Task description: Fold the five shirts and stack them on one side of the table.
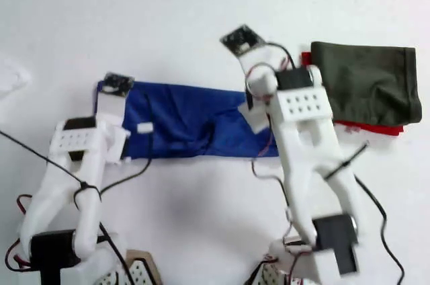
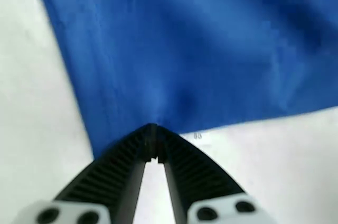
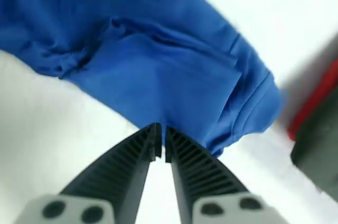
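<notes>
The blue shirt (image 1: 188, 124) lies as a long strip across the counter (image 1: 201, 29), its long axis running arm to arm. The left end effector (image 2: 152, 134) is closed, empty, above its near hem at one end. The right end effector (image 3: 160, 131) is empty above the near edge, toward the other end, nearest the folded stack (image 1: 366, 83).

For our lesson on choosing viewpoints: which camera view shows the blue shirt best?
The high view: the blue shirt lies there almost whole, end to end. The left wrist view shows one flat end close up, the right wrist view the other, creased end.
</notes>
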### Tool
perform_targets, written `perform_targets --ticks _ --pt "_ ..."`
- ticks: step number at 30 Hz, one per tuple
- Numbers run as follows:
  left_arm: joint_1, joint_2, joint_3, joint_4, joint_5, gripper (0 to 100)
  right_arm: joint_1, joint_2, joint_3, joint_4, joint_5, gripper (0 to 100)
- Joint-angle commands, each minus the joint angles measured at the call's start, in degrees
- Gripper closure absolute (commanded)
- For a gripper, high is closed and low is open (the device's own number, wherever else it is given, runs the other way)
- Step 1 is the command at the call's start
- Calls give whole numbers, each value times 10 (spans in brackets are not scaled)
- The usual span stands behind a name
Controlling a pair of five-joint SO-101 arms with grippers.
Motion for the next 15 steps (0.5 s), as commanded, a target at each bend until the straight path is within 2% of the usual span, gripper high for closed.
perform_targets --ticks 1,5,7,10,12,15 --pt "4 -14 -65 13 6 972 17 -90 127 -63 5 979" --pt "-18 -9 -108 29 6 933 71 -141 253 -131 6 979" --pt "-47 -8 -112 11 10 870 113 -160 300 -150 21 979" --pt "-101 -4 -111 -40 59 772 175 -180 351 -167 75 979" --pt "-122 17 -118 -64 69 763 211 -189 371 -176 107 979" --pt "-123 93 -149 -59 63 763 251 -201 378 -175 141 979"
